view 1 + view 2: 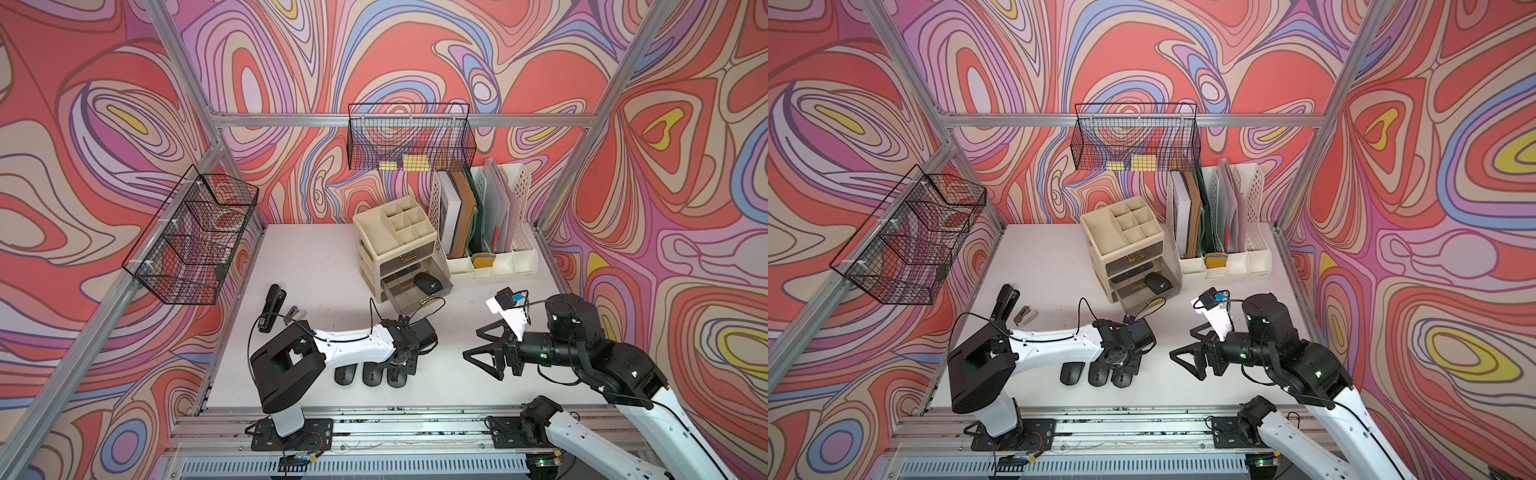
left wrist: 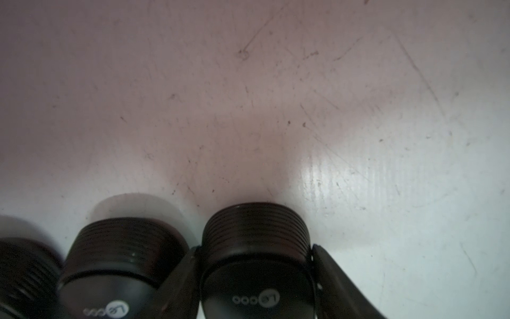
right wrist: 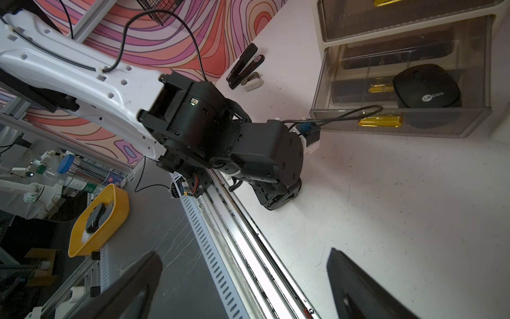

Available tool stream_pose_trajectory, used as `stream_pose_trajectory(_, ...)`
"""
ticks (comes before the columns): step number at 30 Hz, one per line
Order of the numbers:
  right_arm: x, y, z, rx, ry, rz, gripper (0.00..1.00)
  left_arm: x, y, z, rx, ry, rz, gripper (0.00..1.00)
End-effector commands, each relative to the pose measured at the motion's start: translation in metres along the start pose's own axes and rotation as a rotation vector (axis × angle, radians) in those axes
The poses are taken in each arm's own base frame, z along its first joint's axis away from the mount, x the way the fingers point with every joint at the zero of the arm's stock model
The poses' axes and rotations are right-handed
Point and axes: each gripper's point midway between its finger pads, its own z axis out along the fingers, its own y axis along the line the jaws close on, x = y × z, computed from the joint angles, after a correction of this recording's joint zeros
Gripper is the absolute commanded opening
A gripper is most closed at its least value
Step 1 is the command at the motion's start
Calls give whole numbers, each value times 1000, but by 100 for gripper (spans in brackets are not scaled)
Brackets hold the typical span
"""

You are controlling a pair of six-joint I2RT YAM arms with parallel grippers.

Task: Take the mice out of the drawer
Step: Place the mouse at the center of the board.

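Observation:
The lowest smoky-grey drawer (image 1: pixel 405 305) of the cream organiser stands pulled out. One black mouse (image 1: pixel 428 282) lies inside it, also plain in the right wrist view (image 3: pixel 427 85). Three mice lie side by side near the table's front (image 1: pixel 345 374) (image 1: pixel 372 374). My left gripper (image 1: pixel 401 365) points down over the rightmost one. In the left wrist view that mouse (image 2: pixel 254 276) rests on the table with my left gripper (image 2: pixel 255 248) shut on its sides, and two neighbouring mice (image 2: pixel 118 262) lie beside it. My right gripper (image 1: pixel 471 343) hovers open and empty to the right, wide apart in its wrist view (image 3: pixel 244 254).
A black stapler (image 1: pixel 272 305) and a small grey staple remover (image 1: pixel 293 312) lie at the left. The cream organiser (image 1: pixel 395 232) and a white file rack (image 1: pixel 486 216) stand at the back. Wire baskets (image 1: pixel 195 237) (image 1: pixel 411 137) hang on the left and rear frame.

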Motion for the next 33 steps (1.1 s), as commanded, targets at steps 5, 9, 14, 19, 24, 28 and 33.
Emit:
stream_pose_trajectory(5,-6,1,-1,2,-19,-18,98,6,3,7,-27,24,18,68)
stream_pose_trajectory(9,-7,2,-2,1,-24,-21,98,6,5,6,-37,25,24,71)
stream_pose_trajectory(14,-5,2,-1,-3,-24,-16,98,2,5,1,-35,13,25,73)
stream_pose_trajectory(19,-7,4,-3,-10,-46,-21,98,-4,0,-10,-24,-15,41,75)
stream_pose_trajectory(24,-12,8,-4,-33,-74,-24,98,-13,-6,-31,-11,-55,79,76)
stream_pose_trajectory(28,-22,10,-6,-35,-126,-28,98,-21,-3,-54,-18,-86,115,77)
stream_pose_trajectory(33,-39,8,-11,-11,-207,-41,98,-33,0,-87,-52,-113,189,79)
